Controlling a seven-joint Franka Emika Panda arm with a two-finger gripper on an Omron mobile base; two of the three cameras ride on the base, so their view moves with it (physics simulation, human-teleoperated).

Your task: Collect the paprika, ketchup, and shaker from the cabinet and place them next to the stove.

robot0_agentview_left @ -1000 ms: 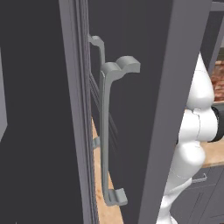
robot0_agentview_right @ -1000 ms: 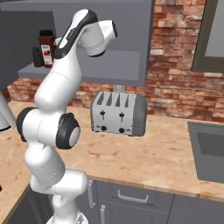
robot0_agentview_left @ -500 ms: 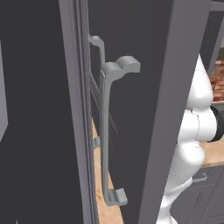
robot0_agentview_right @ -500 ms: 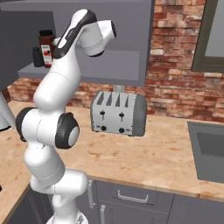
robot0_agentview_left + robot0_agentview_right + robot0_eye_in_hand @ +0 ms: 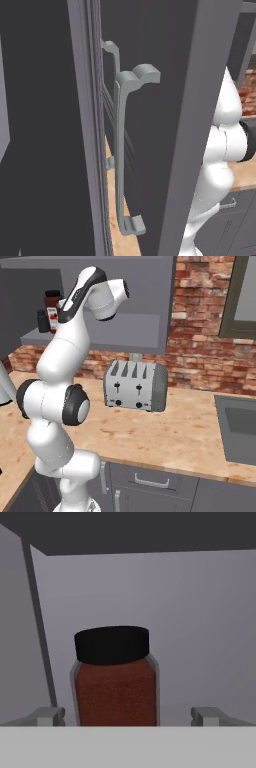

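Note:
The paprika [image 5: 114, 684], a red-brown jar with a black cap, stands upright on the cabinet shelf straight ahead in the hand view. My gripper [image 5: 128, 716] is open, one fingertip on each side of the jar and apart from it. From the right base view the arm reaches up into the open grey cabinet [image 5: 115, 338], where the paprika [image 5: 50, 303] stands at the shelf's left end. The small black shaker [image 5: 42, 321] stands just left of it. The ketchup is hidden and the stove is out of view. The open cabinet door [image 5: 165, 100] blocks most of the left base view.
A silver four-slot toaster [image 5: 135, 387] stands on the wooden counter [image 5: 165, 441] below the cabinet, against the brick wall. A sink [image 5: 240, 426] is set in the counter at the right. The door's bar handle [image 5: 122, 150] hangs close to the left camera.

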